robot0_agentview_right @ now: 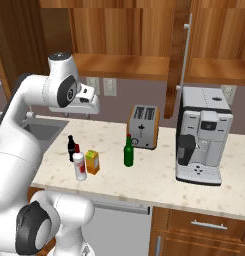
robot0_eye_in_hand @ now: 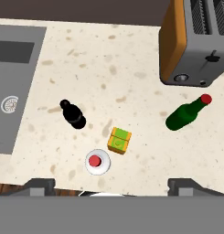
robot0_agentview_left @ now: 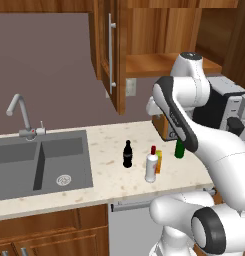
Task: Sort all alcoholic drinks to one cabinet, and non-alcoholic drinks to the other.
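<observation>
All four drinks stand upright on the bench (robot0_agentview_left: pixel 109 187), none yet in a cabinet. The white bottle (robot0_eye_in_hand: pixel 97 162) with its red cap sits at the near edge; the juice carton (robot0_eye_in_hand: pixel 119 140) is just beside it, slightly farther back and to the right; the small black cola bottle (robot0_eye_in_hand: pixel 73 114) stands to their left, toward the sink (robot0_agentview_left: pixel 39 160). The green glass bottle (robot0_eye_in_hand: pixel 186 113) is apart on the right, just in front of the toaster (robot0_eye_in_hand: pixel 198 41).

The tool (robot0_eye_in_hand: pixel 111 187) hangs high above the group, looking straight down, fingertips spread wide with nothing between them — nearest over the white bottle.

Judgement: sorting has not begun; this is the approach to the first pick. Next move calls for choosing one drink, likely the white bottle, then descending to grip its body without knocking the carton alongside.

Cabinets above — the left cabinet door (robot0_agentview_left: pixel 110 50) stands open, a bare shelf (robot0_agentview_right: pixel 124 67) visible.
</observation>
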